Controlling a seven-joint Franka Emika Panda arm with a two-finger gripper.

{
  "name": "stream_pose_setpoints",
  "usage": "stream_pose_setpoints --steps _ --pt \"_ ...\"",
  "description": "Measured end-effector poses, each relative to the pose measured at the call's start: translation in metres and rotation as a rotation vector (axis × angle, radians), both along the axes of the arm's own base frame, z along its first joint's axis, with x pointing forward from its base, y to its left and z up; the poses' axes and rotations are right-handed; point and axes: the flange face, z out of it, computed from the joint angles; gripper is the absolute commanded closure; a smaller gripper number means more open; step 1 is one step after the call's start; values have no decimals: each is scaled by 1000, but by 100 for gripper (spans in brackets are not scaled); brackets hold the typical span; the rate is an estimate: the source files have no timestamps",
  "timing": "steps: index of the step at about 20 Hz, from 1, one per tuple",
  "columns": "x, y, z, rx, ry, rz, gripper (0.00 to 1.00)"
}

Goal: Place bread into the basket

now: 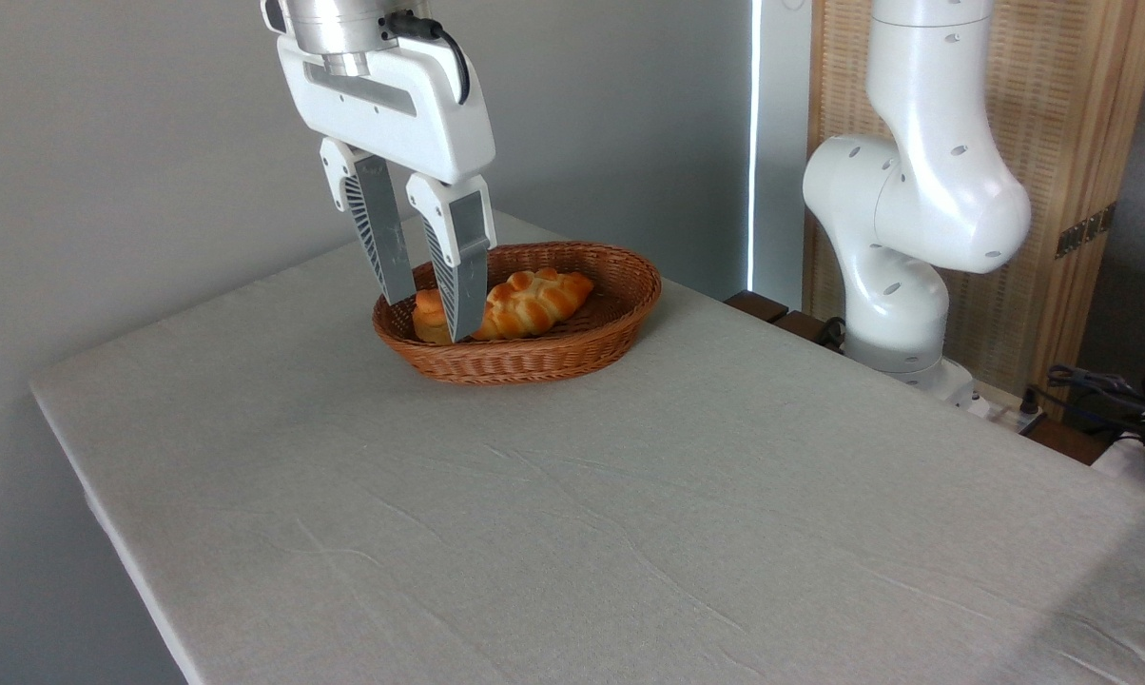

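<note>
Pale grey cloth-covered worktop (630,533) fills the foreground, bare across its near half. Toward its far edge sits the oval reddish-brown woven wicker basket (534,357) with a thick braided rim. Inside it lies the glossy golden-orange braided bread loaf (534,300), beside a smaller plain bun (427,319) at the left end (partly hidden by a finger). Above the basket's left end hangs the white two-finger pincer (430,319), its ribbed fingers (382,238) spread apart and holding nothing. White robot arm base (901,247) stands at right.
</note>
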Motion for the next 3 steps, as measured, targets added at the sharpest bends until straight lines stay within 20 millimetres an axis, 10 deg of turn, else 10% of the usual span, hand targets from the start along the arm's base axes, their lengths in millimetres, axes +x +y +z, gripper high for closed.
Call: stream_pose_setpoints --steps 3 --pt "0 3 0 0 0 6 0"
